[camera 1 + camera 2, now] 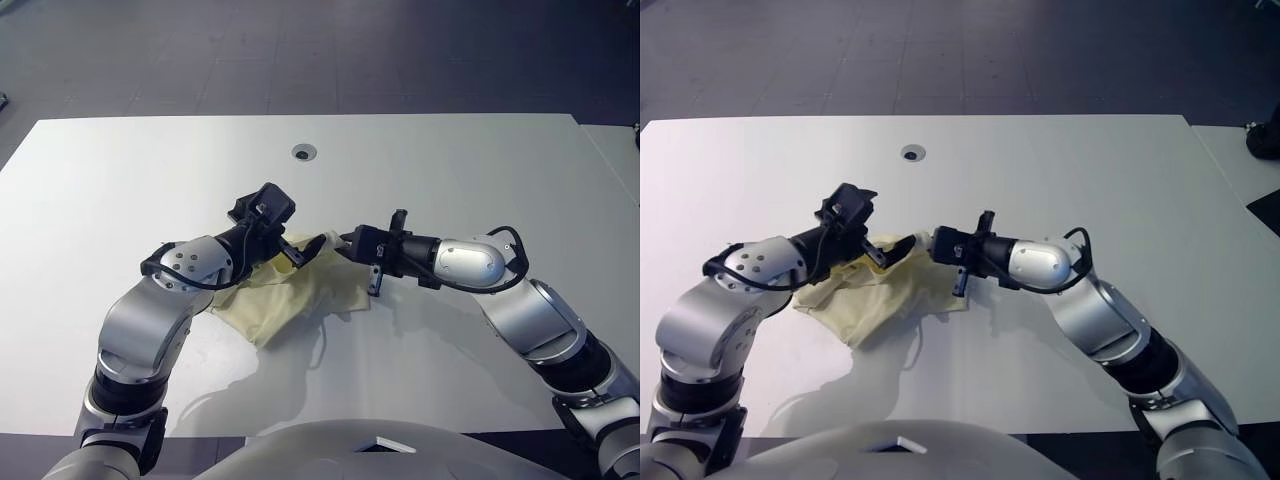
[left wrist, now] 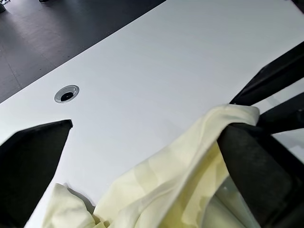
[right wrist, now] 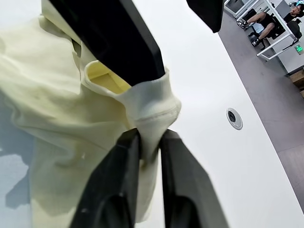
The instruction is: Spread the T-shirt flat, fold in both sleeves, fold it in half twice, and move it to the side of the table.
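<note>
A pale yellow T-shirt (image 1: 285,300) lies crumpled on the middle of the white table (image 1: 450,170). My right gripper (image 3: 148,137) is shut on a raised fold of its hem or collar, holding that edge a little above the table. My left gripper (image 1: 300,250) meets it from the other side and is open wide. One of its fingers (image 2: 256,171) sits under the lifted cloth (image 2: 166,185), the other (image 2: 33,161) stands apart over bare table. The two grippers nearly touch at the shirt's far edge (image 1: 915,245).
A round cable hole (image 1: 303,152) is set in the table beyond the shirt. Bare tabletop stretches to the left, right and far side. A second table's corner (image 1: 615,150) adjoins at the far right. Dark floor lies beyond the far edge.
</note>
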